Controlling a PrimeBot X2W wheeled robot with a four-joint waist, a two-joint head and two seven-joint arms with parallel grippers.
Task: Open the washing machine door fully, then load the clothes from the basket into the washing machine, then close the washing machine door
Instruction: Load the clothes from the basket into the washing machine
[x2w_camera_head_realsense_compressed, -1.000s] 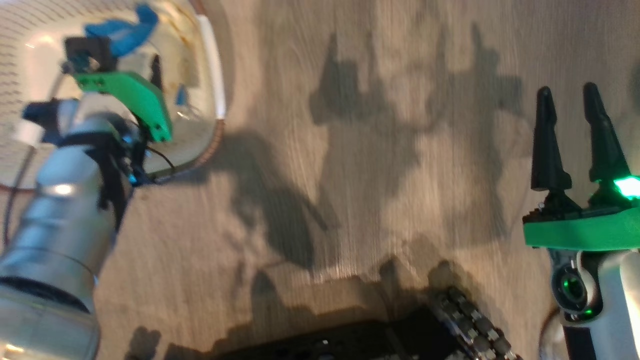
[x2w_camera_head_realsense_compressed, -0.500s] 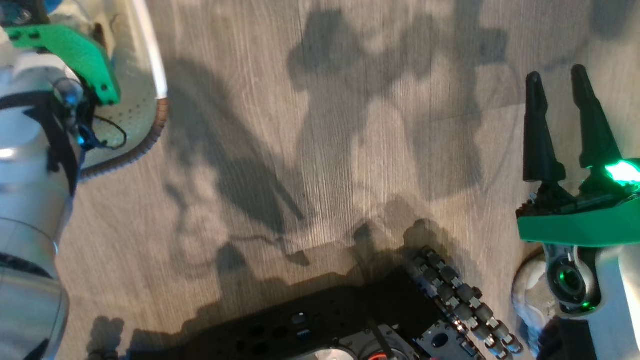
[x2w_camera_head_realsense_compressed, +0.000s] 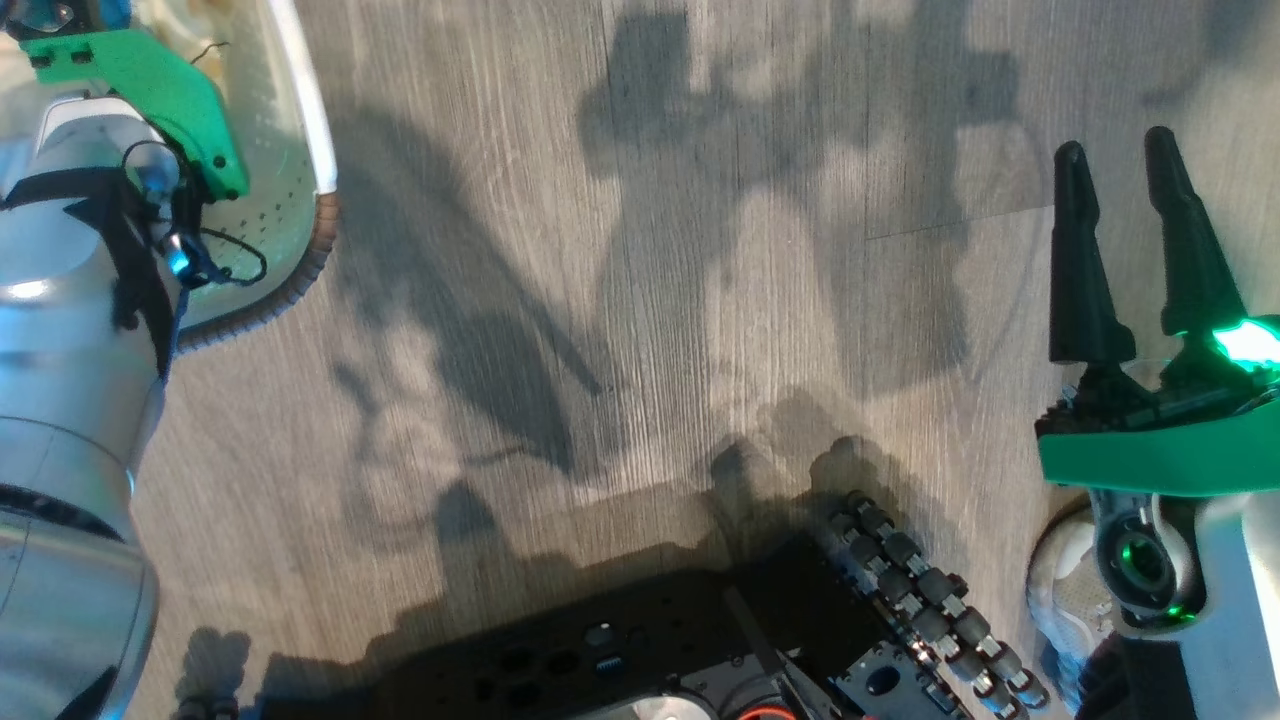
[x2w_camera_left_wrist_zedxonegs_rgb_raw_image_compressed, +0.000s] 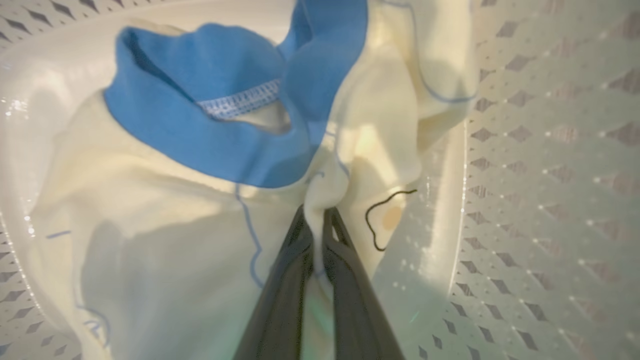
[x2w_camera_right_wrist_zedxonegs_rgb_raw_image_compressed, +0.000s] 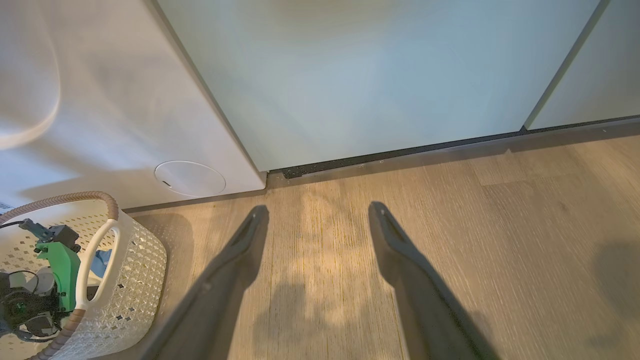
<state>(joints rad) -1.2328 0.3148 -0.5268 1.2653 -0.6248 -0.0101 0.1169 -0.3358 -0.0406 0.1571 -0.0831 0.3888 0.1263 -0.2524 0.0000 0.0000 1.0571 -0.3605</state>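
The clothes (x2w_camera_left_wrist_zedxonegs_rgb_raw_image_compressed: 175, 210) are a cream bundle with a blue patch (x2w_camera_left_wrist_zedxonegs_rgb_raw_image_compressed: 210, 130), lying in the basket (x2w_camera_left_wrist_zedxonegs_rgb_raw_image_compressed: 550, 175). My left gripper (x2w_camera_left_wrist_zedxonegs_rgb_raw_image_compressed: 315, 212) is shut on a raised fold of the cream fabric. In the head view the left arm (x2w_camera_head_realsense_compressed: 80, 330) reaches down into the basket (x2w_camera_head_realsense_compressed: 300, 120) at the top left, and its fingers are hidden behind the green wrist mount (x2w_camera_head_realsense_compressed: 150, 90). My right gripper (x2w_camera_head_realsense_compressed: 1115, 165) stands open over bare floor at the right, holding nothing. The washing machine (x2w_camera_right_wrist_zedxonegs_rgb_raw_image_compressed: 125, 110) is the white body behind the basket (x2w_camera_right_wrist_zedxonegs_rgb_raw_image_compressed: 135, 270), with its small round flap (x2w_camera_right_wrist_zedxonegs_rgb_raw_image_compressed: 190, 178). The washing machine door is only partly in view.
Pale teal cabinet panels (x2w_camera_right_wrist_zedxonegs_rgb_raw_image_compressed: 375, 75) stand to the right of the washer. Wood floor (x2w_camera_head_realsense_compressed: 650, 300) stretches between the basket and the right gripper (x2w_camera_right_wrist_zedxonegs_rgb_raw_image_compressed: 320, 215). My dark wheeled base (x2w_camera_head_realsense_compressed: 700, 650) is along the head view's bottom edge.
The head camera has shifted, so the basket now sits in the top left corner. My left gripper has closed on the cream fabric. The right gripper stays open.
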